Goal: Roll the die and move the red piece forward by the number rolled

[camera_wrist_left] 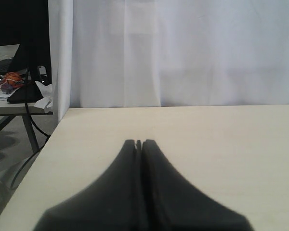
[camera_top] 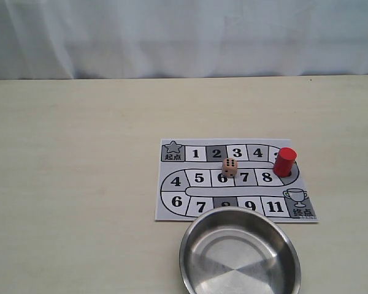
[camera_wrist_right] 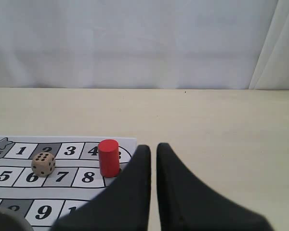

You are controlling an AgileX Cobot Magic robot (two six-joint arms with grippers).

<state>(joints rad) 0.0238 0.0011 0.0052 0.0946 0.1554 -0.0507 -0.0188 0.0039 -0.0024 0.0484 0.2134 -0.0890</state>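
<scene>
Right of centre on the board, the red piece stands at the bend with the die mid-board, so my barely parted, empty right pincer hovers nearest it while my left pincer rests pressed closed.

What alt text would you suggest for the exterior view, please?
A numbered game board lies on a table, with a die mid-board and a red piece upright at its right bend. A steel bowl covers its near edge.
</scene>
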